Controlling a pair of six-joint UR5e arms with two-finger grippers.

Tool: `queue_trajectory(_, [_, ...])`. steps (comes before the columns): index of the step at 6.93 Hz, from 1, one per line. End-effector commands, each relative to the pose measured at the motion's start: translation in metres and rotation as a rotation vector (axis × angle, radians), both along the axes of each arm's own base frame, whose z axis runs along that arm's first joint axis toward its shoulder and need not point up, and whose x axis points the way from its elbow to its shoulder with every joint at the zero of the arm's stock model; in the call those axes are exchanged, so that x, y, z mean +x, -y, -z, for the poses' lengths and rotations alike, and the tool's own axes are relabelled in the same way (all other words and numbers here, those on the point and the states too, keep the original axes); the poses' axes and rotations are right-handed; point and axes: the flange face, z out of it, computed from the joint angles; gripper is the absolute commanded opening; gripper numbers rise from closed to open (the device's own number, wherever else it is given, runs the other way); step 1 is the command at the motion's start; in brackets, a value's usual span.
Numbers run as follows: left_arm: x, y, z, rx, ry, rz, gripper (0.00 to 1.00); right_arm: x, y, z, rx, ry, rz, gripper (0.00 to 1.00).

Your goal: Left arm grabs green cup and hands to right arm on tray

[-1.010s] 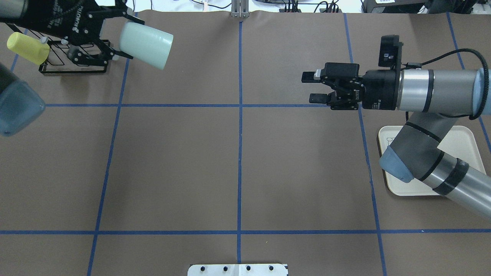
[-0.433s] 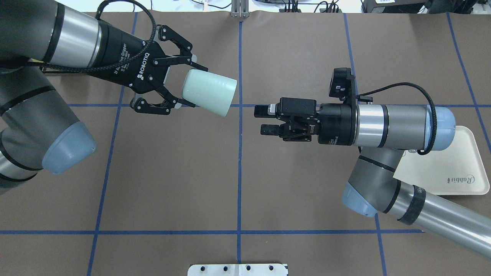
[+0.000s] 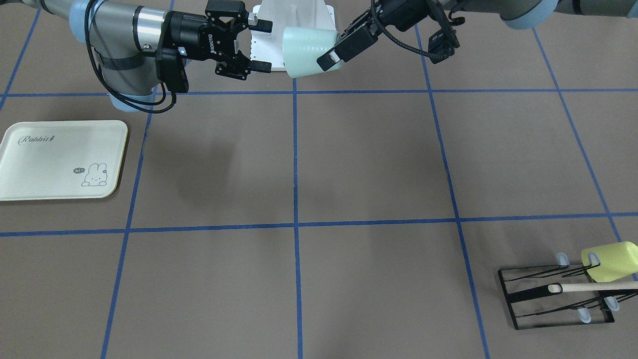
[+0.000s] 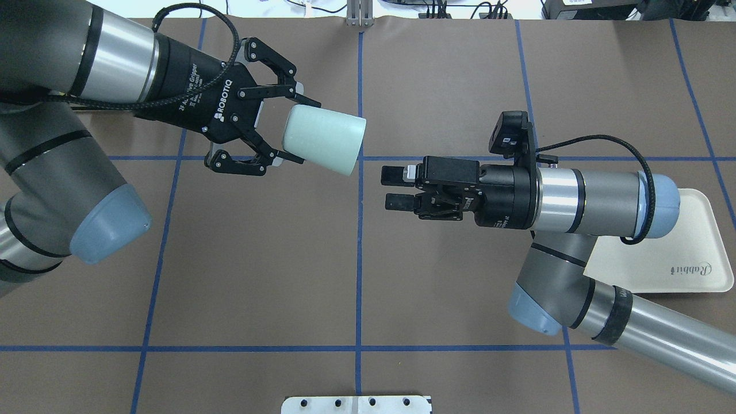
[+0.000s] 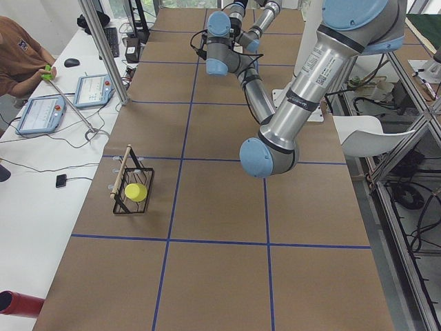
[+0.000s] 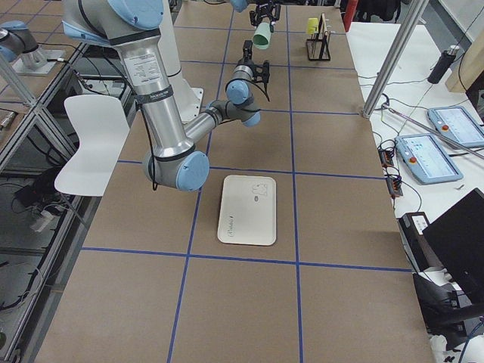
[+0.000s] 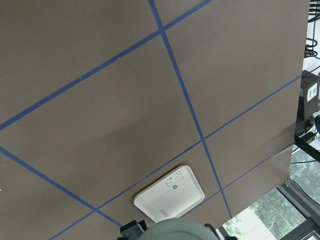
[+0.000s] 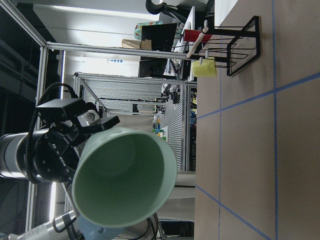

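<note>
Clamping the green cup by its base end between the fingers of the left gripper, in the air over the table, just left of the centre tape line. Keeping its long axis near-horizontal, mouth pointing right toward the right gripper. Facing that mouth with fingers wide open, holding nothing, near the rim but not touching. Covering the tray's near corner with the right arm, hiding the rabbit drawing overhead. Showing only the cup's base edge in the left wrist view.
</note>
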Motion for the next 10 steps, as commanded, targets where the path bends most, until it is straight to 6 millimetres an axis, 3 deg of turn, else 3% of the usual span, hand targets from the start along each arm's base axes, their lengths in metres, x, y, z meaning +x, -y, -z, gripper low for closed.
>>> queue_trajectory(1, [-0.002,-0.004,0.003,-0.027,-0.033,-0.006,0.28,0.001,0.002,0.001,-0.013,0.015,-0.021,0.99])
queue_trajectory(8, [0.022,-0.029,0.011,-0.089,-0.084,-0.075,0.28,-0.002,0.001,0.001,-0.024,0.022,-0.026,0.99])
queue_trajectory(10, [0.022,-0.028,0.010,-0.091,-0.082,-0.075,0.29,-0.005,-0.002,0.002,-0.024,0.024,-0.020,0.90])
